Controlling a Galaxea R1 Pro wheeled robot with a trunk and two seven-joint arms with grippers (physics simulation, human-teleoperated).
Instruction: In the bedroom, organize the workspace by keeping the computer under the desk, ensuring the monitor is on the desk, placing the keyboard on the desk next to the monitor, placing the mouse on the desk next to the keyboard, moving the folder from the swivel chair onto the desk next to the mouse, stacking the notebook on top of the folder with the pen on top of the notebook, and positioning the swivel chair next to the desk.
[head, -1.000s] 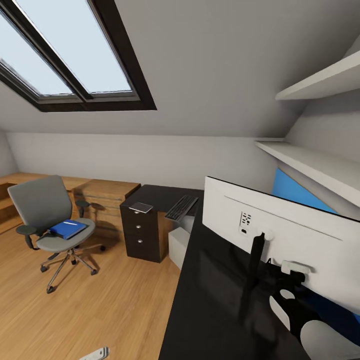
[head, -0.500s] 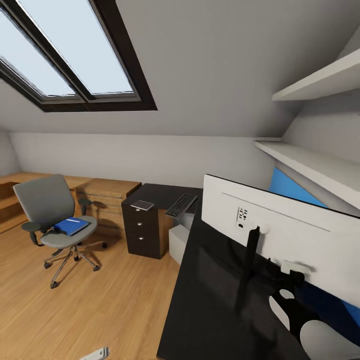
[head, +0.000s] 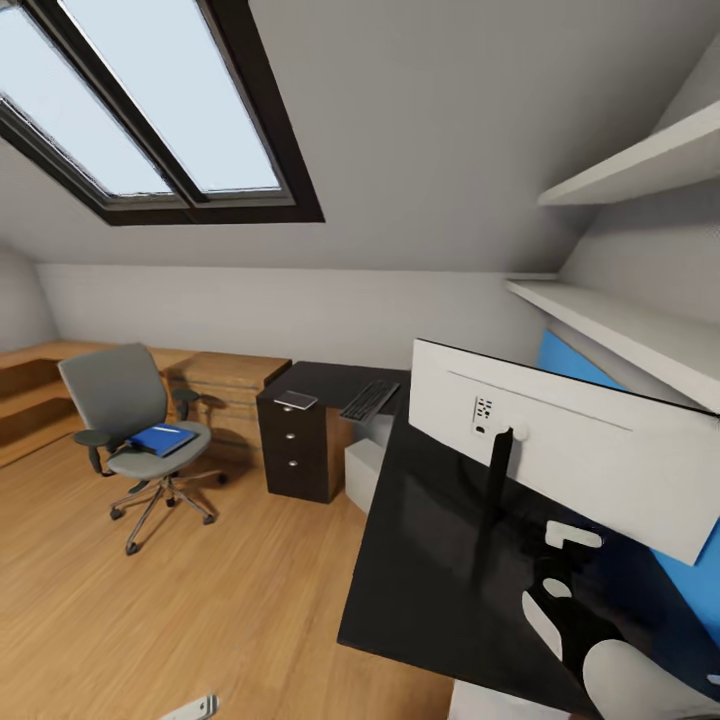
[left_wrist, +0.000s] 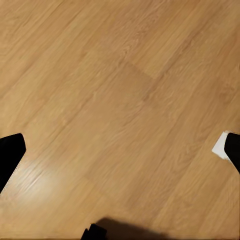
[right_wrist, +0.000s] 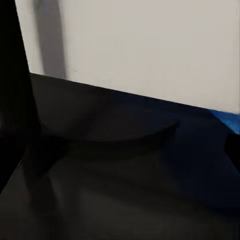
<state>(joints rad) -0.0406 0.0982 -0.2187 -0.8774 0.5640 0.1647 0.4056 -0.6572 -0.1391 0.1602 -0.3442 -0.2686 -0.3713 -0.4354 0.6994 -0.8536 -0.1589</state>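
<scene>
Standing on the glossy black tabletop (head: 440, 560), the monitor (head: 590, 460) shows its white back, and the right claw (head: 560, 600) hovers just beside its black stand; whether that claw is apart or together I cannot tell. Further along the tabletop lie the keyboard (head: 369, 399) and notebook (head: 296, 400). Well apart from the tabletop, the swivel chair (head: 135, 425) carries the folder (head: 162, 439). The left claw (left_wrist: 120, 165) hangs apart over the plank floor (left_wrist: 120, 100).

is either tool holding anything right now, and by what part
The left tool holds nothing: its fingertips stand wide apart over bare floor. The right tool's state cannot be told; it sits by the monitor on the desk.
</scene>
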